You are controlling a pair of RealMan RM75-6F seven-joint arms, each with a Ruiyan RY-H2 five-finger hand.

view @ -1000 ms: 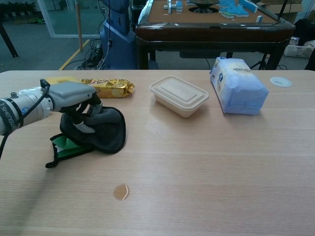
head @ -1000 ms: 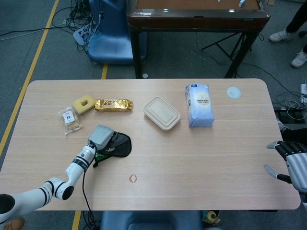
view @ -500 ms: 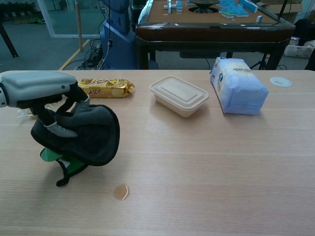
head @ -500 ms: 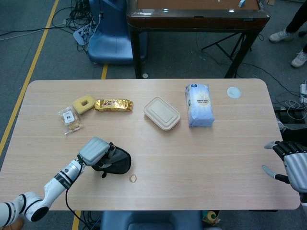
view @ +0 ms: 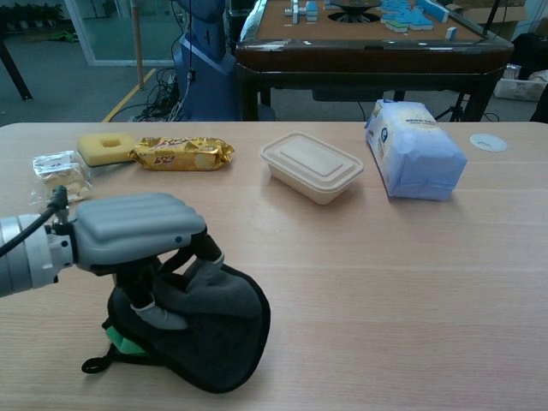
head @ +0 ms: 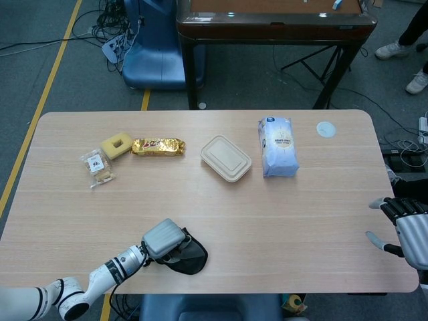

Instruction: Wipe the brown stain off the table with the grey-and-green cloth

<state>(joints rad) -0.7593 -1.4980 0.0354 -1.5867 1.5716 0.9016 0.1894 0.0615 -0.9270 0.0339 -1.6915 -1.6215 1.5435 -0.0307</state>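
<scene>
Head view: left hand [head: 162,239] sits near the front edge of the table [head: 321,200], at about 7 o'clock from the table's centre.
Cloth: grey-and-green cloth [head: 189,255] hangs bunched under and just to the 4 o'clock side of the left hand, touching it and held up off the table.
Chest view, cloth: dark grey folds hang below the fingers [view: 157,313]; a green patch shows at the cloth's lower left edge, a dark loop trailing out at 8 o'clock.
Left hand state: fingers curled down into the cloth, gripping it; grey back of the hand faces up.
Left arm: forearm runs from the hand toward 8 o'clock, low over the table, white with black bands.
Stain: brown stain not visible in either view.
Right hand: right hand [head: 405,228] at the table's right edge, about 4 o'clock from centre, fingers apart, holding nothing.
Other items: beige lidded container [head: 226,158], blue-white packet [head: 277,146], gold-wrapped bar [head: 158,146], yellow sponge block [head: 116,144], small clear packet [head: 97,168] along the far half.
</scene>
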